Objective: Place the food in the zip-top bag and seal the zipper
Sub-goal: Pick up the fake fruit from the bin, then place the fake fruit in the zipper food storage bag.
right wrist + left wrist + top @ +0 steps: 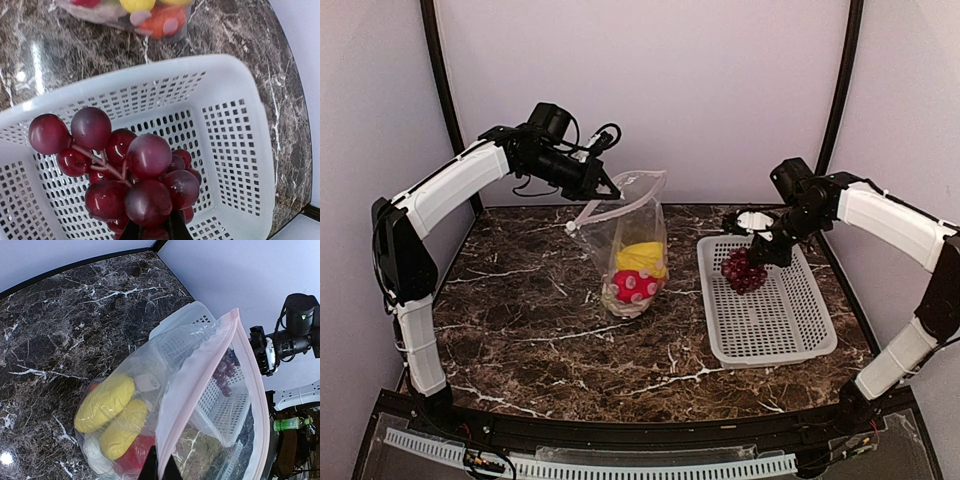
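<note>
My left gripper (pixel 603 187) is shut on the pinkish zipper strip (pixel 200 385) of the clear zip-top bag (pixel 632 240) and holds it up with its mouth open; its bottom rests on the table. Inside lie two yellow pieces (pixel 107 402), a red pepper (pixel 132 455) and a white piece; orange shows through the bag in the right wrist view (pixel 160 22). My right gripper (pixel 760 250) is shut on the dark purple grape bunch (pixel 127 172) and holds it above the white perforated basket (pixel 790 330). The grapes also show in the top view (pixel 743 270).
The basket (pixel 240 125) stands right of the bag on the dark marble table (pixel 520 320). Its far rim shows through the bag in the left wrist view (pixel 192 320). Purple walls close the table at back and sides.
</note>
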Tool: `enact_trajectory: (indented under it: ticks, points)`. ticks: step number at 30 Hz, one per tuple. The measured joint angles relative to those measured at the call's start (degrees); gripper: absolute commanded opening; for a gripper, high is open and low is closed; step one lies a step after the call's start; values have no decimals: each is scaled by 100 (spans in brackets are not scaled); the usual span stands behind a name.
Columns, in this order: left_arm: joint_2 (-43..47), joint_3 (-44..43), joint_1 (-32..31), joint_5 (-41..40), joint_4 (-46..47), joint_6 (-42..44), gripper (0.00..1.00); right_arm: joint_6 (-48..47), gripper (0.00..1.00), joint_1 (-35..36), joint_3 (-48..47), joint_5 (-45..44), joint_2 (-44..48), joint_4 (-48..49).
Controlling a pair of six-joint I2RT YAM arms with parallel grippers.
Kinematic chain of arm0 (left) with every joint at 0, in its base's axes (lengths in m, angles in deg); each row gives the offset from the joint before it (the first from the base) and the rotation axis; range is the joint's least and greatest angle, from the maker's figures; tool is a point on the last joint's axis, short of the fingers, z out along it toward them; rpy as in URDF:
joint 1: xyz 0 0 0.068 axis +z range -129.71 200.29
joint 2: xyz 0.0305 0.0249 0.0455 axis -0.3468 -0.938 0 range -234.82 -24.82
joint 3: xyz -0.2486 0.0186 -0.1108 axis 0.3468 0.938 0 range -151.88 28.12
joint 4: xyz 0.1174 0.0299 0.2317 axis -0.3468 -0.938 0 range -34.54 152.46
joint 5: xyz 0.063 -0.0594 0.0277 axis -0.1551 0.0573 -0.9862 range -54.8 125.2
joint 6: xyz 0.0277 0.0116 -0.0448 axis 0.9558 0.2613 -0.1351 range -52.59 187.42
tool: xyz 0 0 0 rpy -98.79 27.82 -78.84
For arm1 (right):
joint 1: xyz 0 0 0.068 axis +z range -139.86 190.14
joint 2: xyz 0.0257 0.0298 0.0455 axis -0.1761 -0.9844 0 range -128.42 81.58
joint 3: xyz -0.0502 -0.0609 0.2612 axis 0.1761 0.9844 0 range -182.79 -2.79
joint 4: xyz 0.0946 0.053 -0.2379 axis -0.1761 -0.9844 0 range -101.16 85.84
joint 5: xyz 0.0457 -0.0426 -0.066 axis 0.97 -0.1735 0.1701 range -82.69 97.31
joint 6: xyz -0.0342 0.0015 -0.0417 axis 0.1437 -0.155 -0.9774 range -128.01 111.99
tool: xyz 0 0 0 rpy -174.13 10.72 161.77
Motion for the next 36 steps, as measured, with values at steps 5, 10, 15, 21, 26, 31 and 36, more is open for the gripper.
enact_trajectory:
  ticks: [5,10,15,21,26,31,36]
  points:
    - [0,0,0,-2,0,-2,1,293,4,0,-684,710,96,-254]
    - [-13,-68,0,-4,-22,-7,1,546,0,0,-1495,1423,125,-448]
    - [-48,-284,0,9,-28,-66,1,892,0,0,-2264,2026,127,-330]
    - [-109,-737,0,90,-66,-166,1,1331,0,0,-2726,2527,129,87]
    - [-109,-863,0,177,0,-214,1,1567,0,0,-2959,2820,129,260]
    - [-142,-702,0,190,26,-273,1,1718,0,0,-3018,3010,125,284]
    - [-269,-643,0,219,46,-308,1,1930,0,0,-3305,3305,83,332]
